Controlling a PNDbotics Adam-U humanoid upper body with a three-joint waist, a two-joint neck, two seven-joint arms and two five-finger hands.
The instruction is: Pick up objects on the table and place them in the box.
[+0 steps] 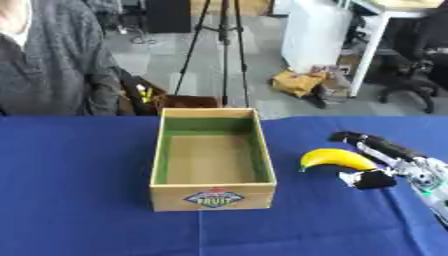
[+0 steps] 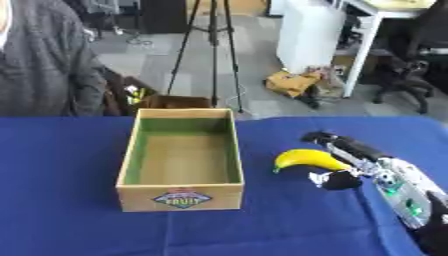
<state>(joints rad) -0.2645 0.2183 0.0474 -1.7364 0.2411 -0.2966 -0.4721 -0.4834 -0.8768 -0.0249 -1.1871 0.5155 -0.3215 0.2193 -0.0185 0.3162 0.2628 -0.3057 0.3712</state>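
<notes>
A yellow banana (image 1: 337, 159) lies on the blue tablecloth just right of the wooden box (image 1: 213, 192). The box stands open at the table's middle and holds nothing that I can see; a fruit label marks its front wall. My right hand (image 2: 374, 162) comes in from the lower right and is open around the banana: its straight fingers (image 1: 372, 143) lie along the banana's far side and the thumb (image 1: 369, 180) sits at its near side. My left hand shows in neither view.
The blue tablecloth (image 1: 79, 200) covers the whole table. A person in a grey sweater (image 1: 52, 65) stands at the far left edge. A tripod (image 1: 223, 50) and a white table leg stand on the floor beyond.
</notes>
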